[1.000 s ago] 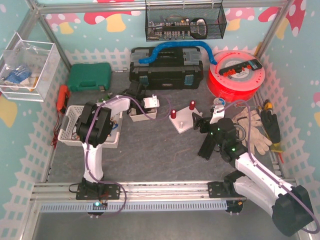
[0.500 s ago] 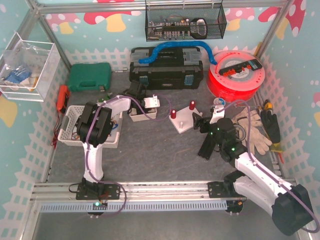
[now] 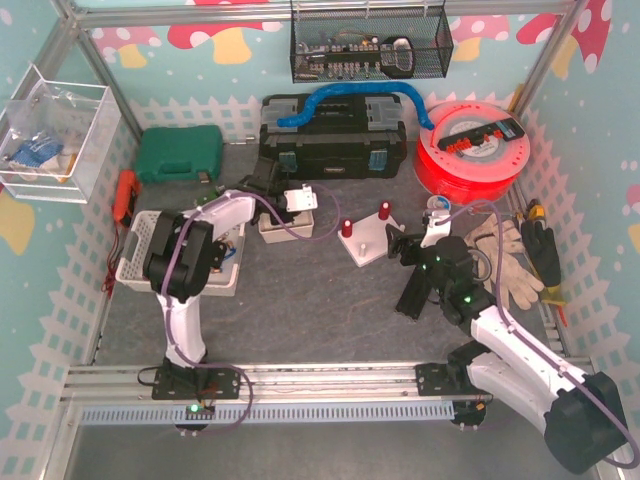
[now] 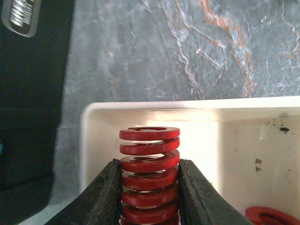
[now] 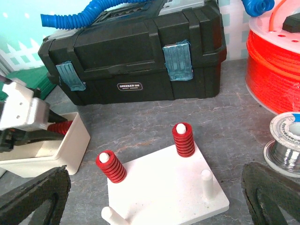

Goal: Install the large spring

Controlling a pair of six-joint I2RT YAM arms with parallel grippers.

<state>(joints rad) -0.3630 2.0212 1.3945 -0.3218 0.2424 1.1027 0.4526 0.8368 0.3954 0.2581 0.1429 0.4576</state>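
Red large spring (image 4: 149, 176) | clamped in left gripper (image 4: 149, 164) | over white bin (image 4: 234, 154) | right gripper (image 5: 152, 197) spread wide

The left arm (image 3: 225, 212) is wearing white link covers between bulky black joint housings, and a purplish-grey cable (image 3: 290, 232) is looping along it from base to wrist. The right arm (image 3: 510, 345) is showing the same white-and-black build with its own cable (small green lights (image 3: 465, 298) are glowing on its black joints). A boxy white block (image 3: 300, 198) is capping the left wrist. The left gripper (image 4: 150, 161) is showing black fingers with a rough, grainy surface; the right gripper (image 5: 155, 171) is showing black fingers with a rough, grainy surface.
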